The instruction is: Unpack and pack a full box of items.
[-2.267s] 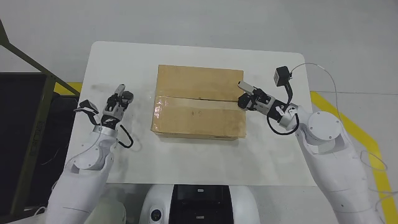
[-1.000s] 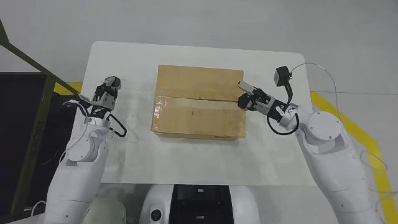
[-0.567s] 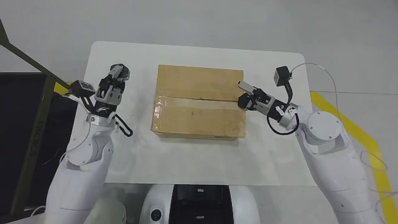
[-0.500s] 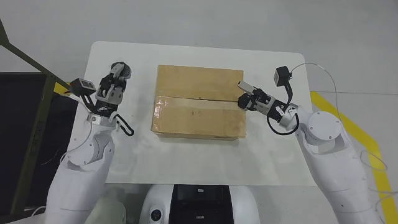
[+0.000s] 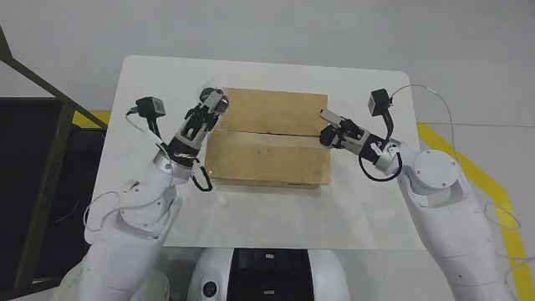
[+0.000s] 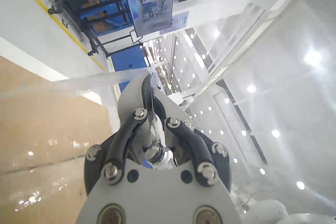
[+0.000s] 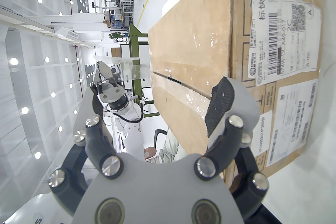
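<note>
A shut cardboard box (image 5: 267,135) lies in the middle of the white table (image 5: 267,213); its top flaps meet in a lengthwise seam (image 7: 173,82). My left gripper (image 5: 212,99) hovers over the box's far left corner, shut on a strip of clear tape (image 6: 92,80) that trails from its fingertips (image 6: 148,78) toward the box (image 6: 39,117). From the right wrist view that gripper (image 7: 106,72) shows beyond the box with the tape (image 7: 131,68) in it. My right gripper (image 5: 327,128) (image 7: 157,89) stands open at the box's right end by the seam, one pad (image 7: 219,104) near the labelled end face (image 7: 283,57).
Bare white table lies on all sides of the box, widest at the right and the left (image 5: 150,92). A dark unit (image 5: 33,176) and a green frame bar (image 5: 42,84) stand off the table's left edge. Yellow floor tape (image 5: 468,163) runs at the right.
My left gripper has swung from the table's left side across to the box's far left corner. The right arm and the box have stayed still.
</note>
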Motion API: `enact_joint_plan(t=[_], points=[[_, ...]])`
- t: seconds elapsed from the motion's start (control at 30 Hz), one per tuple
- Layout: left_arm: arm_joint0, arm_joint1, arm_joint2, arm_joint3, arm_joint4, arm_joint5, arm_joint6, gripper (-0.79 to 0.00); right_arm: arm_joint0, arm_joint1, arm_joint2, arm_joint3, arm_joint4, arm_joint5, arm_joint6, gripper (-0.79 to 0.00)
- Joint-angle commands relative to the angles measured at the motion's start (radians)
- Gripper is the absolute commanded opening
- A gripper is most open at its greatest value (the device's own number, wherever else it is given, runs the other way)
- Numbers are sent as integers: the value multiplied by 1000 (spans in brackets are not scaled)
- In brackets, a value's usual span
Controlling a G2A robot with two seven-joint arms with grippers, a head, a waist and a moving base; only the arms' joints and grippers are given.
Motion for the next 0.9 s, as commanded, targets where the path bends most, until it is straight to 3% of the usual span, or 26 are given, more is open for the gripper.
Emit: enact_joint_plan(t=[0.0, 0.13, 0.3, 0.73, 0.77, 0.87], points=[[-1, -3, 35, -3, 69, -4, 7, -785, 0, 0, 0, 0, 0, 0, 0, 0], [-7, -7, 81, 5, 166, -2, 11, -727, 0, 0, 0, 0, 0, 0, 0, 0], [-19, -10, 111, 20, 247, 2, 2, -782, 0, 0, 0, 0, 0, 0, 0, 0], [-41, -17, 182, 41, 385, 36, -48, -785, 0, 0, 0, 0, 0, 0, 0, 0], [-45, -17, 188, 43, 394, 44, -50, -751, 0, 0, 0, 0, 0, 0, 0, 0], [-57, -20, 205, 48, 425, 64, -55, -554, 0, 0, 0, 0, 0, 0, 0, 0]])
